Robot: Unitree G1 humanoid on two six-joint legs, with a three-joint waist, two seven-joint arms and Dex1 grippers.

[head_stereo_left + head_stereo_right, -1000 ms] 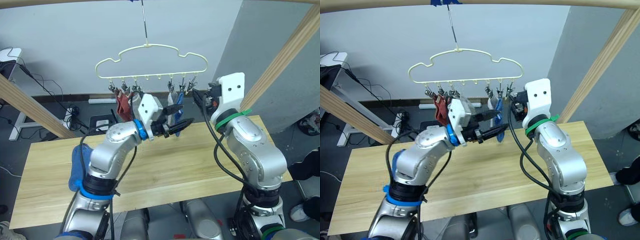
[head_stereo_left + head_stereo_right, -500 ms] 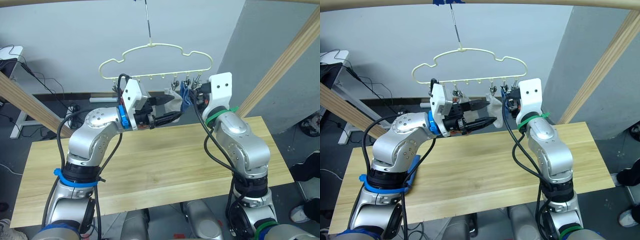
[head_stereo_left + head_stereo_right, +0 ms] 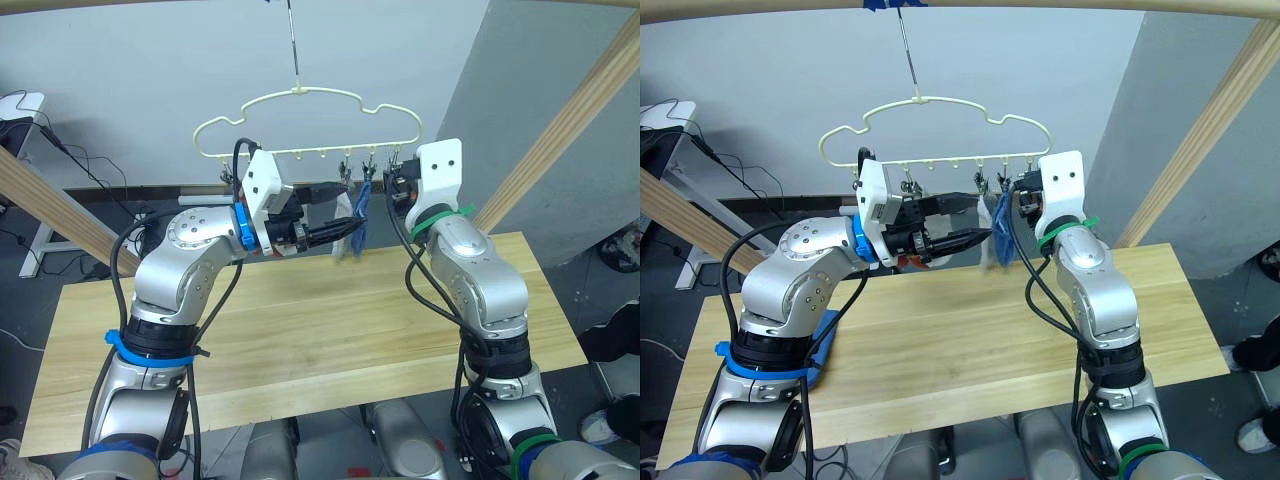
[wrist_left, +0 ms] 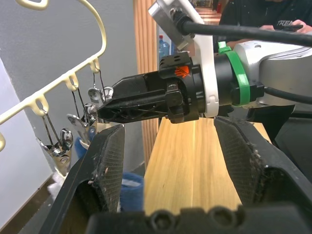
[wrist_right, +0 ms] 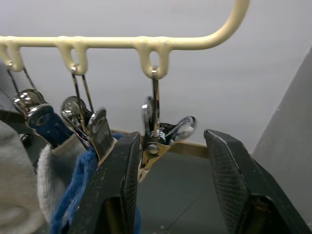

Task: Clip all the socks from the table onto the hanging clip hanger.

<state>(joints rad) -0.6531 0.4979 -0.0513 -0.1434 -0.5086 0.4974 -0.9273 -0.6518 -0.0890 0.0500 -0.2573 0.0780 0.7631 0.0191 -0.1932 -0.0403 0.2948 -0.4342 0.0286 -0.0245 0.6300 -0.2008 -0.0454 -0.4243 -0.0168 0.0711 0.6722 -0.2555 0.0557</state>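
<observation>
Writing: part of a white word, seemingly "TREM", shows on a person's dark shirt (image 4: 273, 14) beyond the right gripper; nothing else is readable.
Left gripper (image 3: 335, 210): arm raised and bent at the elbow, fingers spread apart and empty, pointing across toward the right gripper.
Right gripper (image 5: 168, 161): forearm upright, fingers parted on either side of the end metal clip (image 5: 158, 134), not pressing it.
Clip hanger (image 3: 300, 105): hangs by its hook just above both grippers.
Socks: a blue sock (image 3: 360, 215) and a light grey sock (image 3: 340, 205) hang clipped between the grippers; another blue sock (image 3: 820, 345) lies on the table (image 3: 330, 330) below the left arm.
</observation>
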